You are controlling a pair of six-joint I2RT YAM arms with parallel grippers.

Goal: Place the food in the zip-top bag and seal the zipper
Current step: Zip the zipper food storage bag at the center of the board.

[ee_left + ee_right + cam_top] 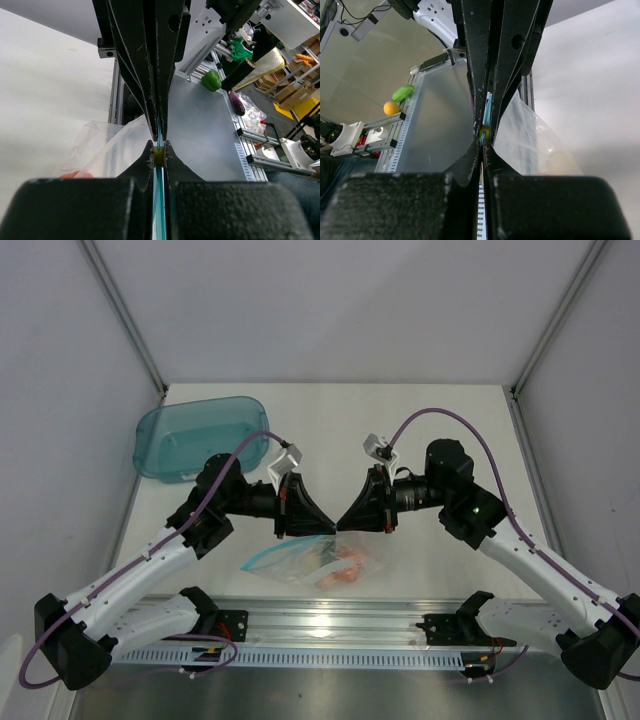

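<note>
Zip-top bag (315, 562) is held up over the bench (450, 430) just behind the metal rail (330, 615) that carries both arms. From above I see it as a clear, crumpled pouch with its zipper (272, 554) running as a light-blue strip along the upper left edge. Inside it I can make out an orange piece (350, 568) and a paler lump (325, 560) beside it; I cannot tell whether a green piece is in there too.

My left hand (326, 526) and my right hand (345, 525) meet tip to tip at the right end of that strip. On the left wrist view my left hand (159, 149) is pressed together on the zipper (160, 200), which runs as a thin teal line between the pads, with the right hand (159, 134) coming down from the top, touching or nearly so. On the right wrist view the right hand (481, 146) is likewise pinching the zipper (481, 197), and the bag (530, 135) billows to the right with a cream lump (561, 162) showing dimly through it.

A teal tub (195, 435) sits at the back left of the bench, well apart from the bag.
</note>
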